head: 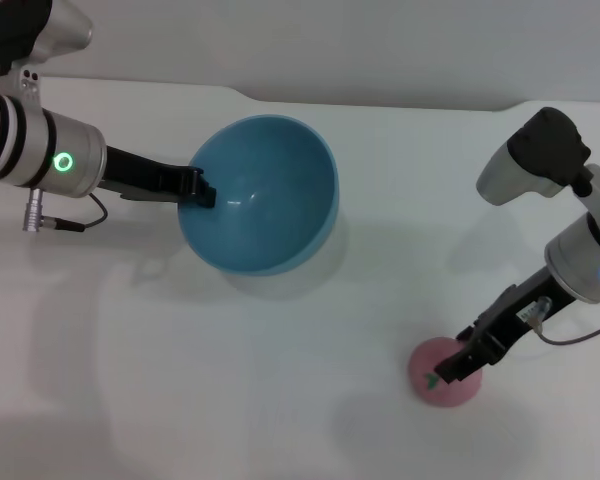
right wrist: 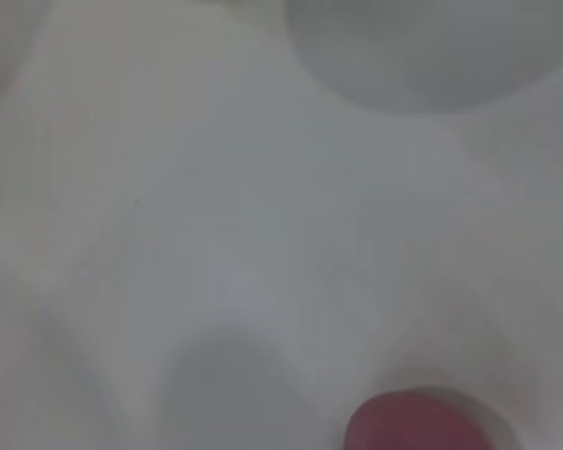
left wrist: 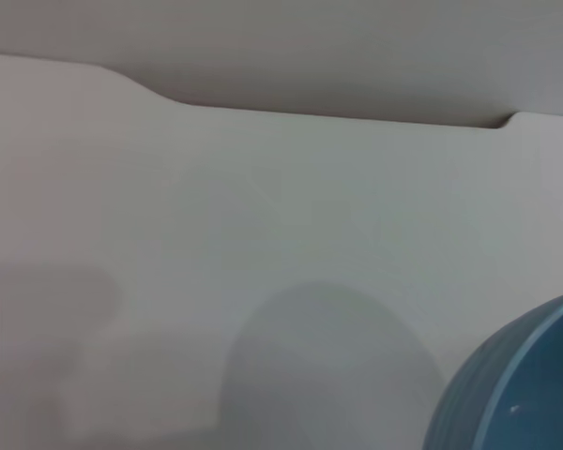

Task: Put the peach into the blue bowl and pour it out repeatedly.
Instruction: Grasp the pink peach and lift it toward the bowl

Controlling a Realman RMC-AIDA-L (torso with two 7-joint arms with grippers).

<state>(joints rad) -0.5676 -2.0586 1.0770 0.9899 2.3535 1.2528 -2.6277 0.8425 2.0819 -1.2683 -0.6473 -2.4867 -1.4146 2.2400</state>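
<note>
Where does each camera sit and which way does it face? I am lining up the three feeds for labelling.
Head view: above, looking down at the table; shows left gripper holding the tilted blue bowl and right gripper at the peach.
Left wrist view: looks along the table past the bowl's rim; no arm shows.
Right wrist view: looks down at the peach; no fingers show.
Shared: bowl and peach each appear in two views.

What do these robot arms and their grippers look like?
Both arms are silver-white cylinders, each with a glowing green or cyan ring light. The left arm has black bands and a thin cable. The left gripper and right gripper are slim and black, with a wire beside the right.
</note>
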